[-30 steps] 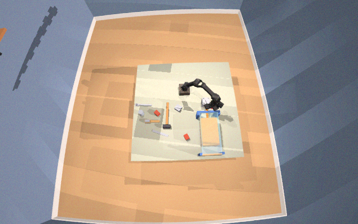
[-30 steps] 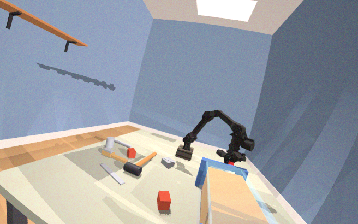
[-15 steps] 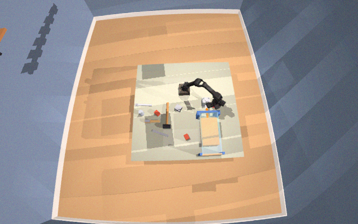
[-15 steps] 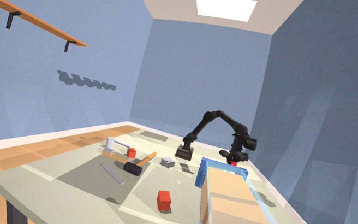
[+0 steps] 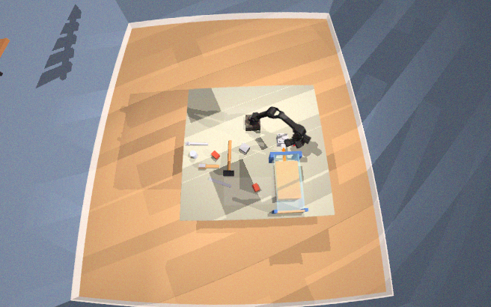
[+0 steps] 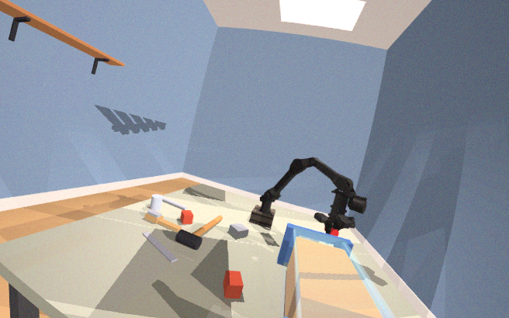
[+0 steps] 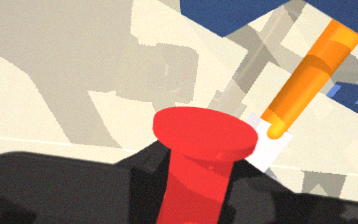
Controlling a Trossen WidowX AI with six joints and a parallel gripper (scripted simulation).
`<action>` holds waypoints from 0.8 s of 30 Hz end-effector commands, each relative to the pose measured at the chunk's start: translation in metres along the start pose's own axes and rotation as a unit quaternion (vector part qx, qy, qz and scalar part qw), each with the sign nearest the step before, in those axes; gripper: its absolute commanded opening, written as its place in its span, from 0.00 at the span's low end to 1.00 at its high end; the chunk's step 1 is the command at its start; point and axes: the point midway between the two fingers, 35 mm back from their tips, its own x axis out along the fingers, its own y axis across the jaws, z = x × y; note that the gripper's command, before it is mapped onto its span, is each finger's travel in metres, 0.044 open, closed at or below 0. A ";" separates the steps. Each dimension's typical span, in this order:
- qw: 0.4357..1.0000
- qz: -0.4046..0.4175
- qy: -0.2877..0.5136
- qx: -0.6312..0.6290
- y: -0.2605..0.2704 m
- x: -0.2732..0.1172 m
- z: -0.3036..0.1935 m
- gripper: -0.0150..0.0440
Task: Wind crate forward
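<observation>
At left, 1 black-headed mallet (image 5: 229, 161) (image 6: 188, 239) lies on the bench (image 5: 209, 131) (image 6: 97, 248). At right, the crate (image 5: 287, 180) (image 6: 326, 257) sits inside the clear-panelled cubby (image 5: 285, 154) (image 6: 285, 248); beyond its blue end, the gripper (image 5: 293, 144) (image 6: 333, 229) (image 7: 192, 140) grips the red knob (image 6: 334, 232) (image 7: 202, 131).

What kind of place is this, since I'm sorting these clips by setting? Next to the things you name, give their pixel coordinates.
Probably a small workshop: a long-handled mallet (image 5: 228, 173) (image 6: 188, 239) and a flat metal bar (image 5: 220, 183) (image 6: 160, 247) lie on a bench (image 5: 209, 210) (image 6: 97, 248), beside a clear-panelled cubby with a blue frame (image 5: 286, 153) (image 6: 318, 233).
</observation>
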 end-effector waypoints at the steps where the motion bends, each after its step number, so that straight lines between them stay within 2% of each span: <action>1: 1.000 0.015 0.013 -0.015 0.020 -0.001 -0.016 0.25; 24: 1.000 0.015 0.014 -0.015 0.038 -0.002 -0.041 0.25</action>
